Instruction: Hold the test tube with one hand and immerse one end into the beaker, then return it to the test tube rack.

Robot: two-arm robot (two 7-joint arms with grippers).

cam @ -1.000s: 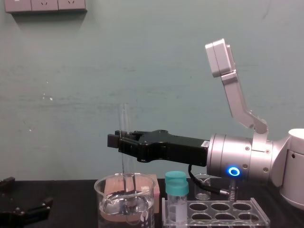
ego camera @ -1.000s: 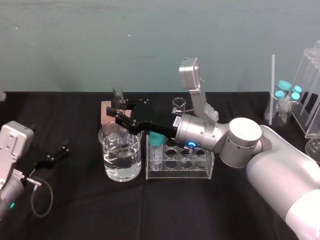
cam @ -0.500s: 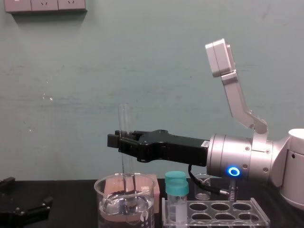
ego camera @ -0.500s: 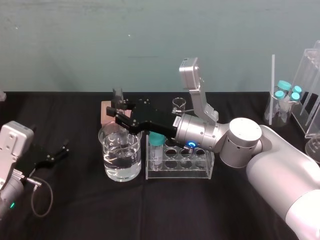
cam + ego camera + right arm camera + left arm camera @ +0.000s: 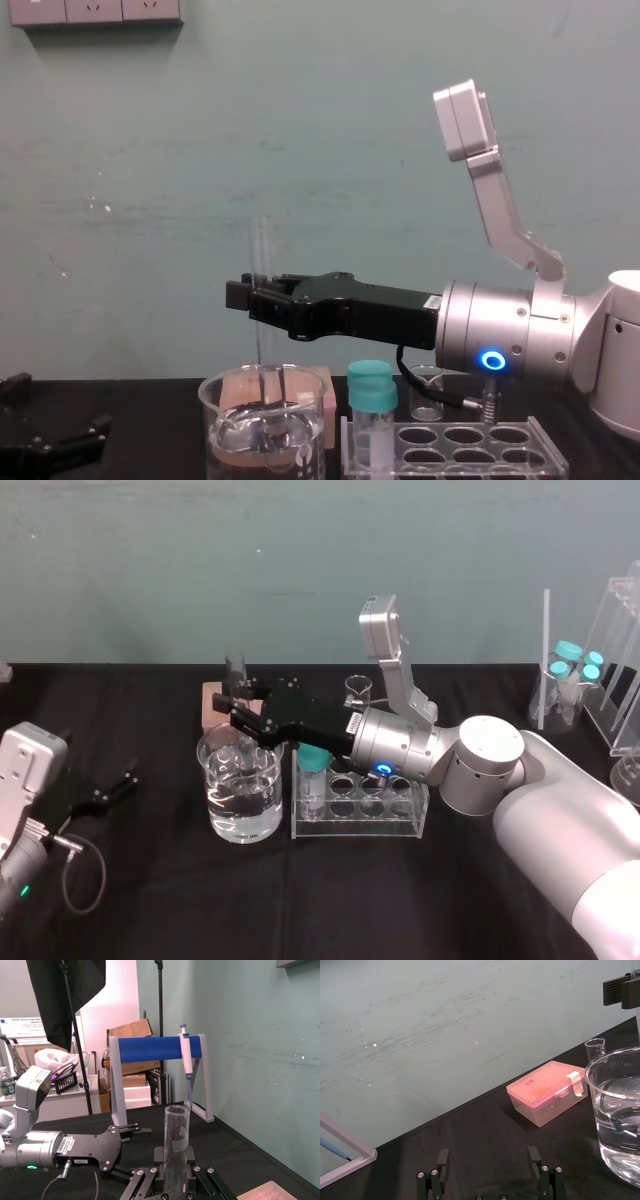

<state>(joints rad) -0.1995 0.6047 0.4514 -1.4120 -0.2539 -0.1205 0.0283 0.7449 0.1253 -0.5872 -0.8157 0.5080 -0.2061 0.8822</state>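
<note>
Tube (image 5: 260, 250) stands upright, lower end down inside the beaker (image 5: 225, 430), with the right gripper (image 5: 247, 296) fingers clamped on its middle. The rack (image 5: 355, 825) waits just right of it. The left gripper (image 5: 115, 787) is parked far left, fingers apart.

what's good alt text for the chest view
The black right end effector grips a long clear glass test tube upright, its lower end inside a large clear glass beaker beside a clear acrylic rack. The left end effector lies open, lower left.
</note>
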